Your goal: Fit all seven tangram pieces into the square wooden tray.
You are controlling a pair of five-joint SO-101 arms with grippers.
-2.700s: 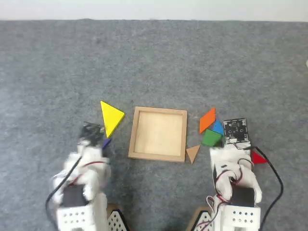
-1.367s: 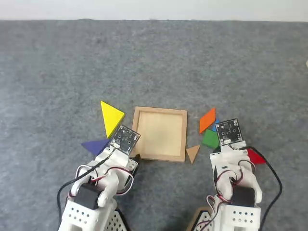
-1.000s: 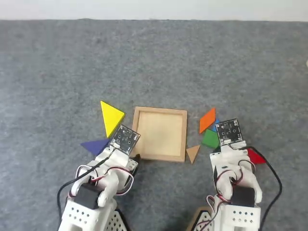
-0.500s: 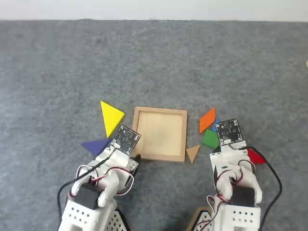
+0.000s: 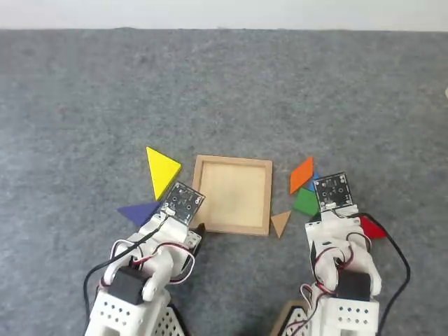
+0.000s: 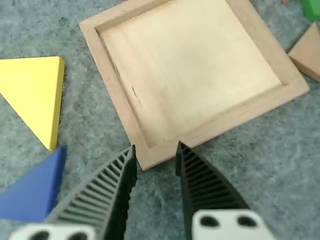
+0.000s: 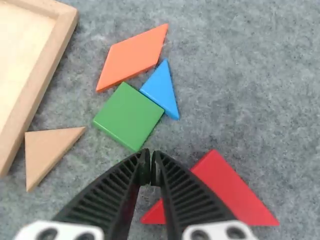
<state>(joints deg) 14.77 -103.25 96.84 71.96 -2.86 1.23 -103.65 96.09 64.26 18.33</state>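
Observation:
The square wooden tray (image 5: 231, 160) lies bare on the grey carpet. To its left are a yellow triangle (image 5: 162, 170) and a dark blue triangle (image 5: 138, 211). On its right sit an orange parallelogram (image 5: 302, 173), a green square (image 5: 305, 202), a light blue triangle (image 7: 161, 90), a tan triangle (image 5: 280, 222) and a red triangle (image 5: 372, 228). My left gripper (image 6: 156, 150) is open, its tips at the tray's (image 6: 117, 95) near-left corner. My right gripper (image 7: 150, 152) is shut on nothing, just short of the green square (image 7: 128, 116), with the red triangle (image 7: 220, 190) beside it.
Grey carpet stretches wide beyond the tray, up to a pale wall edge (image 5: 224, 14) at the back. Both arm bases stand at the front edge. The tan triangle (image 7: 45, 147) lies close to the tray's rim (image 7: 44, 65).
Since the oldest frame my left arm swung right from beside the yellow triangle to the tray's corner, uncovering the dark blue triangle. The right arm shifted slightly left. Nothing moved in the last second.

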